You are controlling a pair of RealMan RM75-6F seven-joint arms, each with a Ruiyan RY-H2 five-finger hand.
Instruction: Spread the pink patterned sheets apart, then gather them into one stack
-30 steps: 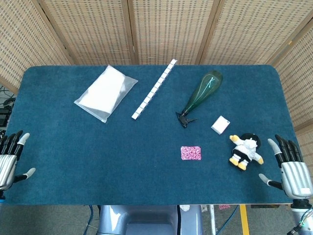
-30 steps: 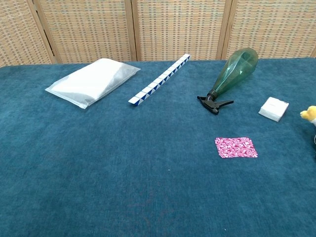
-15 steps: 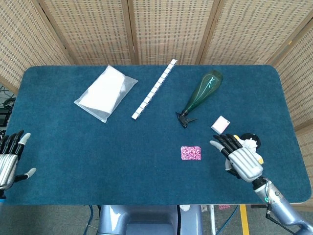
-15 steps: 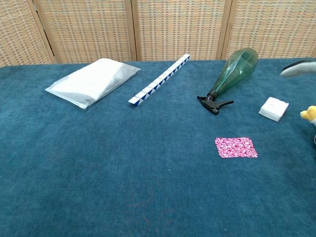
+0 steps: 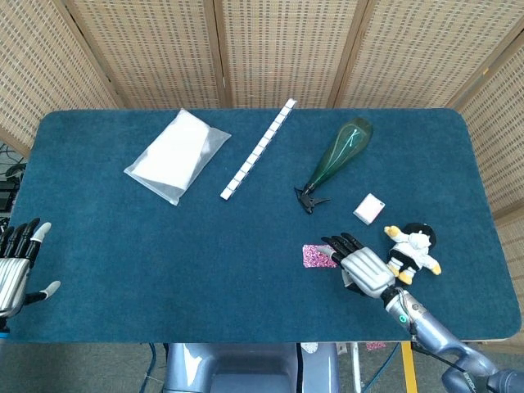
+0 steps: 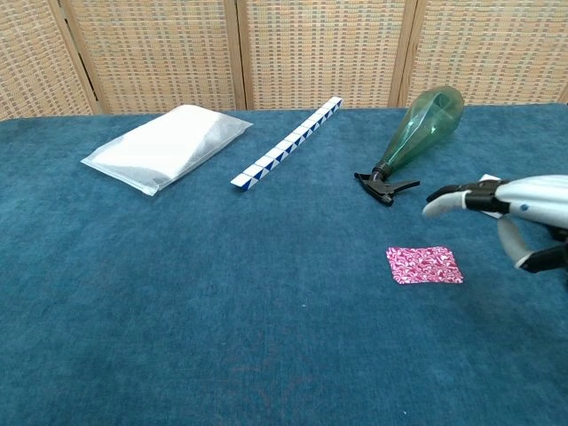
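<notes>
Bench (image 5: 123, 270) covered edge to edge in dark teal, short-pile fabric, rectangular with rounded far corners; behind it, folding screens (image 5: 278, 49) of woven cane in wooden frames close off the room.

Pink sheets (image 6: 424, 264): a flat, thin rectangle printed in pink and white, lying on the near right part of the bench. From the chest view it reads as one neat stack, with its edges aligned.

Right hand (image 5: 354, 260): grey shell with dark fingers (image 5: 337, 245), half open and holding nothing. In the head view the fingertips overlap the right edge of the sheets; the chest view shows the hand (image 6: 506, 213) raised above the cloth, to the right of the sheets and apart from them.

Left hand (image 5: 15, 266): at the near left bench edge, fingers apart and empty, well away from the sheets.

Surroundings: a green translucent spray bottle (image 5: 337, 155) lying on its side, black trigger toward the sheets; a small white square pad (image 5: 369, 209); a plush toy (image 5: 412, 250) in white, black and yellow, just beside the right hand; a long white segmented strip (image 5: 257, 150) with blue triangles along its side, set diagonally; a clear plastic bag (image 5: 176, 155) with white contents at far left.
</notes>
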